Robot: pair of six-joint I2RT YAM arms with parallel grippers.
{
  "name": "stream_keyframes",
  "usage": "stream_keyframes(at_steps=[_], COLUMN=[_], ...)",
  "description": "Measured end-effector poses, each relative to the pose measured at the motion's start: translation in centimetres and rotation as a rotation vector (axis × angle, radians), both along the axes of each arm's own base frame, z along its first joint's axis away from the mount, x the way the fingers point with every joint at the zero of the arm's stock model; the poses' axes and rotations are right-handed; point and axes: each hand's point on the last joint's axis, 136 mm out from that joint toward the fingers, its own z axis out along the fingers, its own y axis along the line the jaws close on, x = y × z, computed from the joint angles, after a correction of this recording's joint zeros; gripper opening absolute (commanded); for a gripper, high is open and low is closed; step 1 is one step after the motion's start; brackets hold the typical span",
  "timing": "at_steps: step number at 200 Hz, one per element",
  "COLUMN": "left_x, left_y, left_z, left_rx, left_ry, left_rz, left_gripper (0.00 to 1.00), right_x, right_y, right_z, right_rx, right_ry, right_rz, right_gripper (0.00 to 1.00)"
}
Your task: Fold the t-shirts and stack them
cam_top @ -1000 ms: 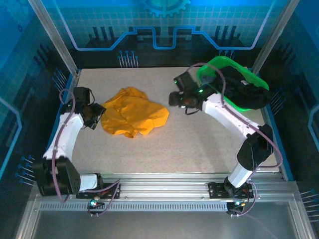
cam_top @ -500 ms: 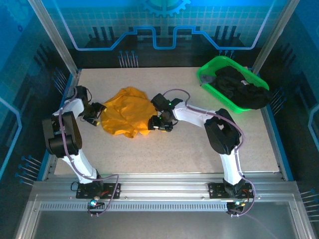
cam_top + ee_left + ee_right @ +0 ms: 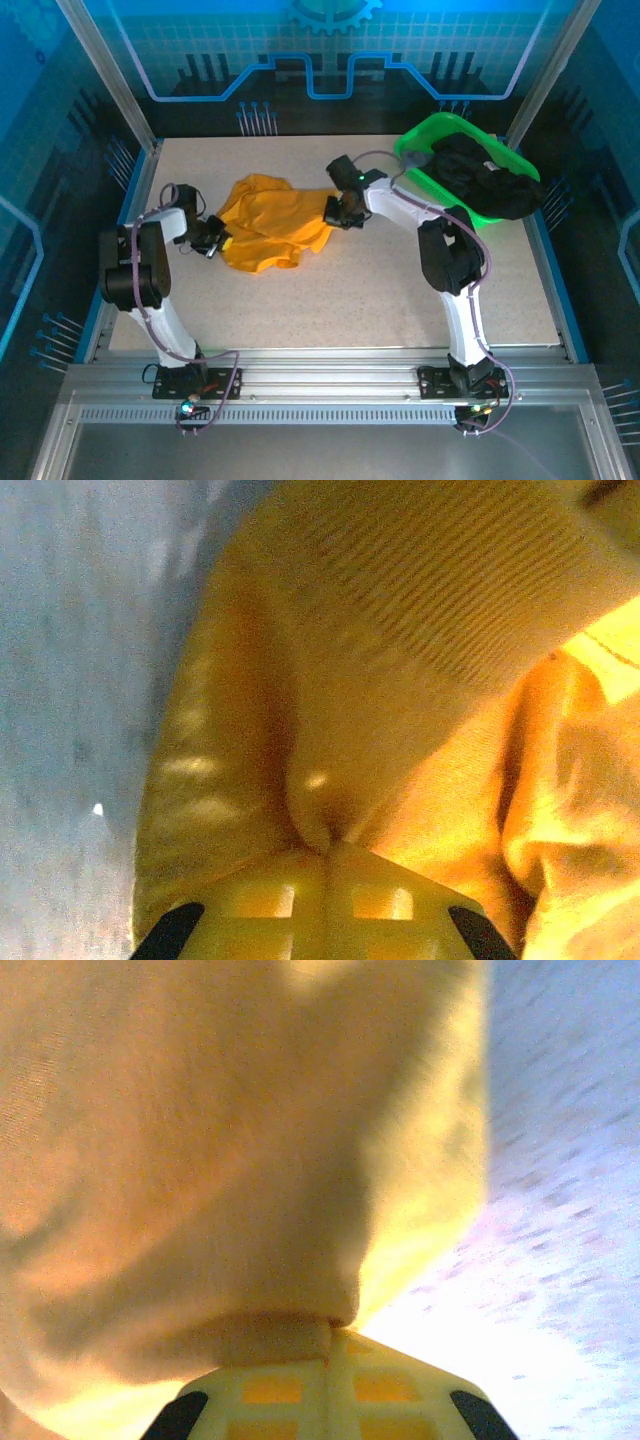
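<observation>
Between left gripper [image 3: 217,244] and right gripper [image 3: 335,211], t-shirt [image 3: 272,227] pinched.

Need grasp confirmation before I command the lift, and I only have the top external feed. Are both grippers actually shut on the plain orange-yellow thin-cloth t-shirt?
Observer: In the left wrist view, the left gripper is shut, with a pinched fold of the orange-yellow cloth t-shirt running into its fingertips.
Operator: And the right?
Observer: In the right wrist view, the right gripper is shut too, with a bunched bit of the cloth caught at its tips.
Operator: Is that at the edge or mid-panel?
Observer: At an edge. The bare speckled tabletop shows right beside the pinch.
</observation>
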Motion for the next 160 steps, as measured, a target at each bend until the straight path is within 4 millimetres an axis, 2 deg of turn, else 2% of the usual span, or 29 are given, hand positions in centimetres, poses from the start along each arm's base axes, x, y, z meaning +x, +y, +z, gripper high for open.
stream_keyframes(at_steps=[16, 46, 51, 61, 67, 84, 94, 108, 124, 139, 160], left_x=[-2.0, -6.4, -7.0, -7.8, -7.9, -7.3, -6.4, -4.8, -3.3, -2.8, -2.6], left_y=[-2.7, -8.6, -9.2, -9.5, -9.4, -8.2, -7.0, -5.5, -4.2, -3.9, -4.7], left_z=[0.3, 1.1, 1.4, 2.2, 2.9, 5.9, 8.0, 10.3, 11.7, 11.2, 8.8], left_rx=[-0.032, -0.139, -0.152, -0.17, -0.17, -0.149, -0.118, -0.071, -0.032, -0.024, -0.021], left_ry=[0.008, 0.016, 0.015, 0.003, -0.013, -0.087, -0.132, -0.182, -0.223, -0.206, -0.125], left_rz=[-0.04, -0.129, -0.135, -0.132, -0.125, -0.081, -0.05, -0.009, 0.03, 0.041, 0.011], left_gripper=[0.0, 0.0, 0.08, 0.32, 0.44, 0.48, 0.48, 0.48, 0.49, 0.5, 0.52], right_x=[2.1, 6.4, 6.9, 7.5, 7.7, 8.0, 7.8, 7.0, 5.0, 2.8, -0.8], right_y=[-2.4, -6.0, -6.4, -7.1, -7.4, -8.2, -8.4, -8.9, -9.8, -10.7, -11.5], right_z=[1.9, 7.5, 8.5, 10.2, 11.1, 12.8, 13.0, 12.1, 10.2, 8.9, 8.0], right_rx=[-0.025, -0.051, -0.051, -0.055, -0.059, -0.085, -0.097, -0.126, -0.159, -0.192, -0.22], right_ry=[-0.045, -0.183, -0.205, -0.236, -0.249, -0.281, -0.283, -0.259, -0.196, -0.146, -0.109], right_rz=[-0.025, -0.035, -0.031, -0.02, -0.012, 0.012, 0.019, 0.035, 0.034, 0.03, 0.02], right_gripper=[0.0, 0.0, 0.0, 0.0, 0.07, 0.28, 0.36, 0.47, 0.51, 0.51, 0.51])
